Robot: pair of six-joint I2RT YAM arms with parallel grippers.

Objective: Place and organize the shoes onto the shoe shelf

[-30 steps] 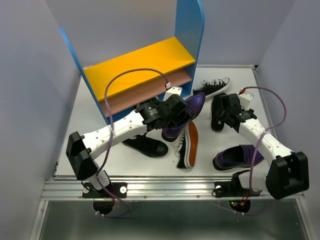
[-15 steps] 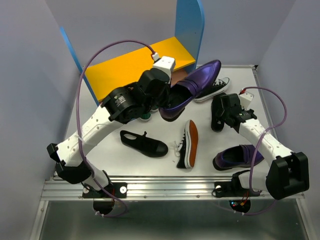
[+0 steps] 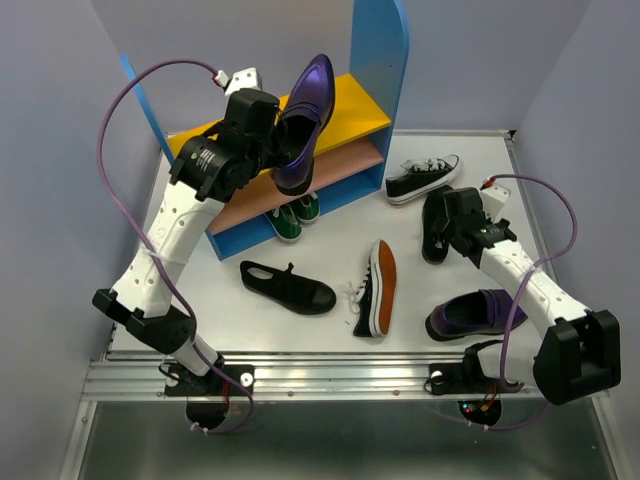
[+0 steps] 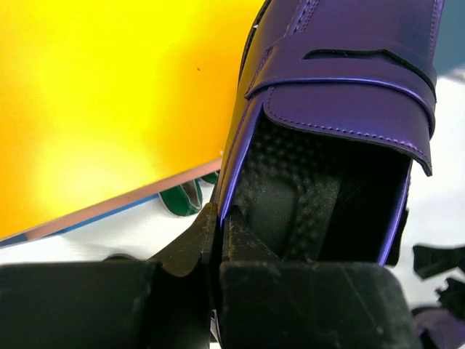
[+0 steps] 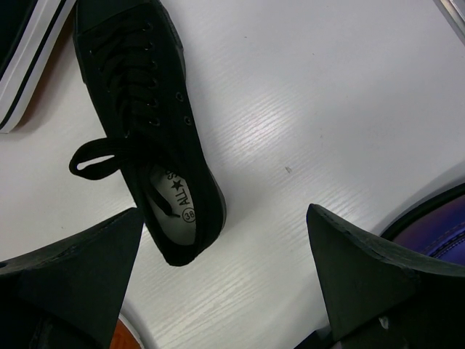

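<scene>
My left gripper (image 3: 272, 140) is shut on the side wall of a glossy purple loafer (image 3: 306, 115) and holds it, toe up, in the air over the shoe shelf's yellow top board (image 3: 345, 105). The wrist view shows the pinch (image 4: 219, 218) on the loafer (image 4: 341, 94), with the yellow board (image 4: 109, 94) behind. My right gripper (image 3: 455, 215) is open and empty over an all-black lace-up sneaker (image 3: 434, 228). In its wrist view the sneaker (image 5: 145, 131) lies to the left between the fingers (image 5: 73, 269). Green sneakers (image 3: 286, 220) stand under the tan lower board (image 3: 250, 200).
On the table lie a black slip-on (image 3: 288, 285), a sneaker on its side with its orange outsole showing (image 3: 377, 288), a white-soled black sneaker (image 3: 422, 178) and a second purple loafer (image 3: 475, 312). The tall blue side panel (image 3: 380, 60) rises right of the held loafer.
My left arm has lifted the purple loafer up and to the left, from over the table's middle to above the shelf's top board, and turned it toe up. My right arm has not moved.
</scene>
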